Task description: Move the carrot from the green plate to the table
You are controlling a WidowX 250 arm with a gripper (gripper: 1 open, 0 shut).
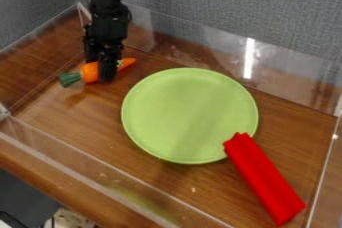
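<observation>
Carrot (pixel 90 72) is off the green plate (pixel 190 115) now, and this is the main thing I can say. From the only view I have, the camera one, it lies at the far left part of the picture, beside the plate and apart from it, with its orange body partly covered by the dark fingers. The green top points to the lower left, and the thin end comes out on the other side of the fingers.

The gripper (pixel 103 75) is at the carrot, low down, and its fingers stand partly apart, around the middle of the orange body, as it seems to me. I judge that it has the carrot between them, but whether it is pressing firmly I cannot tell. The carrot looks to be down on the wooden table (pixel 167 191), or very near it.

So the moving part of the task looks done, I would say. What is left is small: to open the fingers, if they do hold it, and to lift the arm away straight, so that the carrot does not roll or get dragged. The red cloth (pixel 266 178) touches the plate's edge and needs nothing.
</observation>
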